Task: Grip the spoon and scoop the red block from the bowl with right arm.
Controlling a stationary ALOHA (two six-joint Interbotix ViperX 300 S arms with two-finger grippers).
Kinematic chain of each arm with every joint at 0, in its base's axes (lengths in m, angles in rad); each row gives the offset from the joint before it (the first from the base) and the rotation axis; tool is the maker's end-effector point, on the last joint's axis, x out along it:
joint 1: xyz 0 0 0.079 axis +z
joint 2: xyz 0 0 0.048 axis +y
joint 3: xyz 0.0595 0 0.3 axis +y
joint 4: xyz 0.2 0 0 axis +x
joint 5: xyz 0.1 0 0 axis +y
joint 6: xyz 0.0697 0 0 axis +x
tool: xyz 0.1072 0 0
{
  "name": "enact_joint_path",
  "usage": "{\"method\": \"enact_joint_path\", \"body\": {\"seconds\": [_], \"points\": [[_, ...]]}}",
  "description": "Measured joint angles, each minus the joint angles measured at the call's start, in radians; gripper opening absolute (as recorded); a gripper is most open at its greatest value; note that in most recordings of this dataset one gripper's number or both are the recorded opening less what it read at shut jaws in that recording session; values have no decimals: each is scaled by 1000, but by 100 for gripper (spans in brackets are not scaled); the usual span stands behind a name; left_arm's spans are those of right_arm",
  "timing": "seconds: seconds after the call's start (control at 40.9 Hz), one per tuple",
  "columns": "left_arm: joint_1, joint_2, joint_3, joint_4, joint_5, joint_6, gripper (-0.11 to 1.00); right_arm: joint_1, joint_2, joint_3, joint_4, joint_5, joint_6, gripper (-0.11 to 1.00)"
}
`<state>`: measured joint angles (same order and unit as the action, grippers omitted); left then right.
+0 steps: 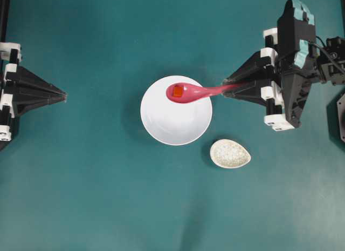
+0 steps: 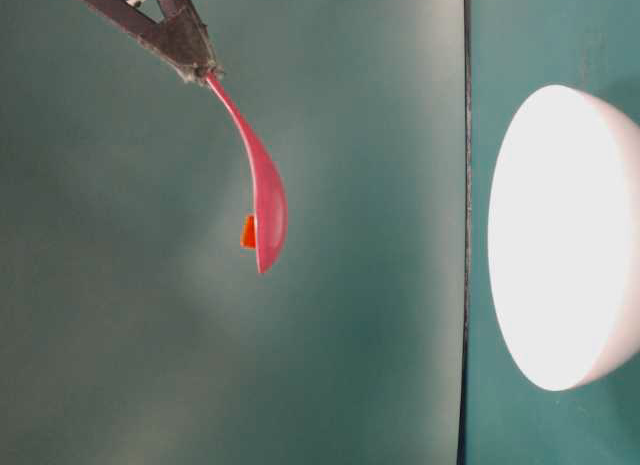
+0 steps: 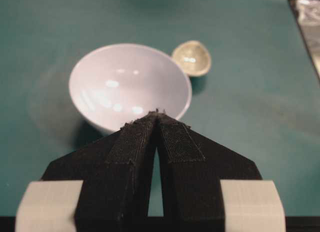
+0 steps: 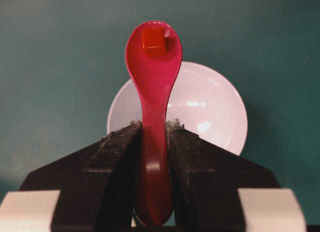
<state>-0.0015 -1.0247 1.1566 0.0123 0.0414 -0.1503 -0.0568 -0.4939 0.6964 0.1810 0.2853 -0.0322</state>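
The red block [image 1: 177, 91] sits in the scoop of the pink spoon [image 1: 190, 92], near its far tip. From above, the scoop hangs over the top edge of the white bowl [image 1: 176, 121]. The side view shows the spoon lifted up in the air, well clear of the bowl, with the block poking out of the scoop. The bowl has nothing else in it.

The right gripper [image 1: 226, 88] holds the spoon by its handle. Its two black fingers [image 4: 117, 149] press on the handle from both sides, so they are part way closed around it. The spoon points straight out from the fingers toward the bowl.

A small speckled grey dish [image 1: 230, 153] sits on the teal counter [image 1: 81, 197] just beside the bowl, on the side nearer the right arm.

The left gripper [image 1: 63, 94] stays off to the far side, well apart from the bowl. Its fingers [image 3: 137, 139] are closed together at the tips and hold nothing.
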Motion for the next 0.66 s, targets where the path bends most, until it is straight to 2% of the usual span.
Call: {"method": "enact_joint_path", "body": {"seconds": [0.66], "points": [[0,0,0,0,0,11,0,-3,5,-2,0,-21,-2,24]]}}
